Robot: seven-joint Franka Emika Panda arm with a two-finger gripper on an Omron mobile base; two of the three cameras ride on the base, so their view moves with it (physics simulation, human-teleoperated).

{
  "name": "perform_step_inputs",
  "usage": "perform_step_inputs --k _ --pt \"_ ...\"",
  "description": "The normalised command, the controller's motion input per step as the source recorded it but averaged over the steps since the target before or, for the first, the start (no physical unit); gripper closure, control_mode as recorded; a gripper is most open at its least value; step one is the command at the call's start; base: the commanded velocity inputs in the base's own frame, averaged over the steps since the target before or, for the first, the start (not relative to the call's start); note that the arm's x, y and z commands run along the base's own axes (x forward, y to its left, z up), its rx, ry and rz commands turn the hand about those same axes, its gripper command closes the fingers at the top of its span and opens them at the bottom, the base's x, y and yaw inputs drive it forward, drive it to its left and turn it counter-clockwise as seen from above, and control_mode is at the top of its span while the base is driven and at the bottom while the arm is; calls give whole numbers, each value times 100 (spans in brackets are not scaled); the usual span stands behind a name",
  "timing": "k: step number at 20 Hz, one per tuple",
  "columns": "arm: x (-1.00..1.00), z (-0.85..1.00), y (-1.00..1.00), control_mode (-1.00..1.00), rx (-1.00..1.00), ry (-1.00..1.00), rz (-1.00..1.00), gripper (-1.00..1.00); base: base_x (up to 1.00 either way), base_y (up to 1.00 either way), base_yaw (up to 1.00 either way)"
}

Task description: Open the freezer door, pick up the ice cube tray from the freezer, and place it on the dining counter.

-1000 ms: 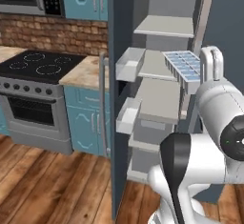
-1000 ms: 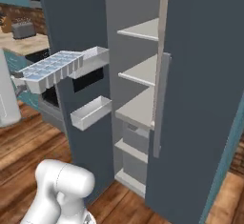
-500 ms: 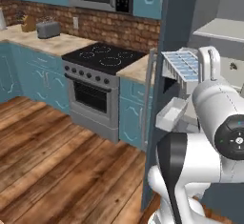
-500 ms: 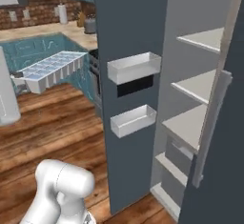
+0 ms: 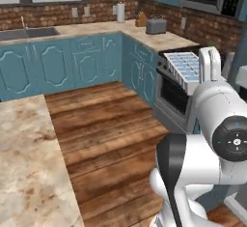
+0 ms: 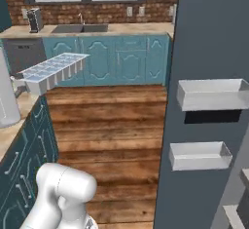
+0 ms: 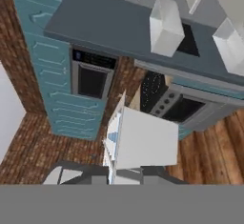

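The ice cube tray (image 5: 184, 65), a white tray with a grid of pale blue cubes, hangs in the air level with the arm's wrist. My gripper (image 7: 116, 173) is shut on one short end of it. In the right base view the ice cube tray (image 6: 54, 70) juts out to the right above the dining counter's edge. The hand view looks along the tray's white underside (image 7: 145, 144). The dining counter (image 5: 29, 173), a beige marbled top, lies at the lower left. The freezer door (image 6: 206, 43) stands open at the right with its white bins (image 6: 212, 94) facing me.
Teal cabinets with a marbled top and steel sink (image 5: 29, 33) run along the brick back wall. A toaster (image 5: 156, 25) sits in the corner. The oven front (image 5: 171, 95) is just behind the tray. Bare wooden floor (image 5: 111, 124) lies between the dining counter and the cabinets.
The base has swung left, away from the freezer, so both base views now show the kitchen corner and dining counter. The tray stays in the shut gripper, unchanged relative to the arm.
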Motion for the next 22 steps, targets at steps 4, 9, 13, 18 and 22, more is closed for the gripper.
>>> perform_step_inputs --k 4,9,13,18,22 --pt "0 0 0 100 0 0 0 100 -5 22 81" --pt "0 0 0 100 0 0 0 100 0 43 77" --pt "0 0 0 100 0 0 0 100 0 61 73" --pt "0 0 0 100 0 0 0 100 0 76 68" --pt "0 0 0 100 0 0 0 100 4 76 64"
